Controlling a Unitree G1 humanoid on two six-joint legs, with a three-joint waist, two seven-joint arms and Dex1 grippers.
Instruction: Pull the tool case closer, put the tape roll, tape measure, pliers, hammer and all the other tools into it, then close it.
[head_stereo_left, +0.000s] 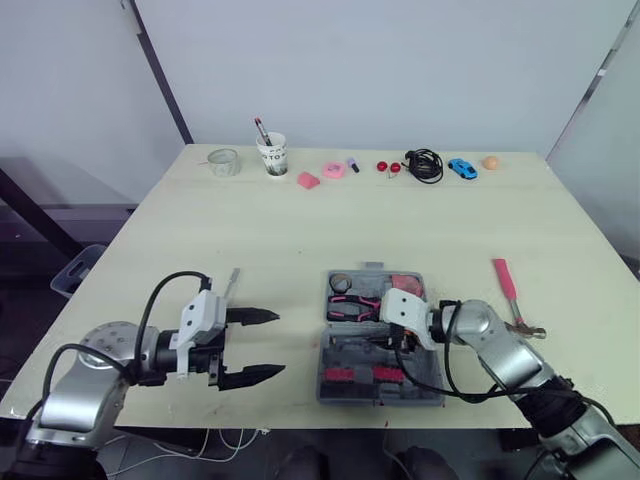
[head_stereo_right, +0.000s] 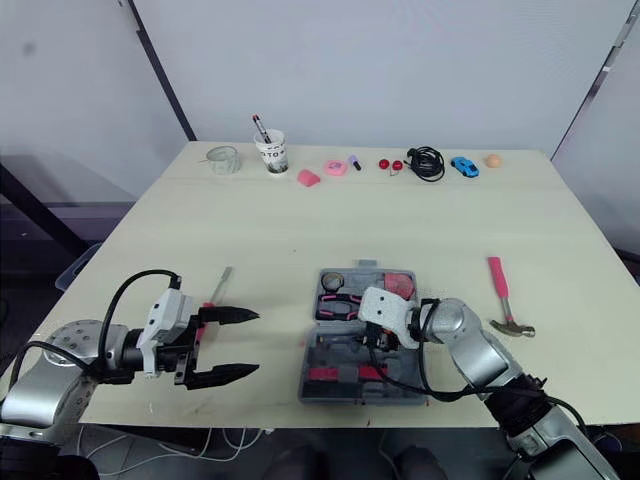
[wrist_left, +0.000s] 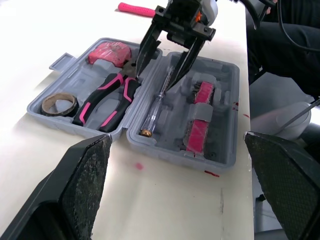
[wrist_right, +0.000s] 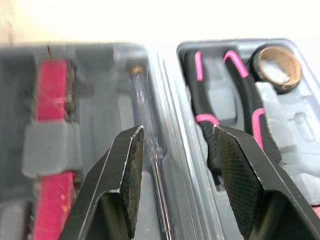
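The grey tool case (head_stereo_left: 425, 362) lies open near the table's front edge. In it are a tape roll (wrist_left: 59, 104), pink-handled pliers (wrist_left: 107, 102), a pink tape measure (wrist_left: 110, 52) and a clear-handled screwdriver (wrist_left: 157, 107). My right gripper (wrist_left: 154, 79) is open over the case, its fingers either side of the screwdriver's shaft (wrist_right: 150, 150). The pink-handled hammer (head_stereo_left: 508, 288) lies on the table right of the case. A red-handled tool with a thin grey shaft (head_stereo_left: 231, 282) lies left of the case. My left gripper (head_stereo_left: 275, 344) hangs open and empty near it.
Along the table's far edge stand a glass jar (head_stereo_left: 222, 162), a cup with pens (head_stereo_left: 272, 155), small pink items (head_stereo_left: 334, 170), a black cable (head_stereo_left: 425, 165), a blue toy car (head_stereo_left: 461, 168) and an orange ball (head_stereo_left: 491, 162).
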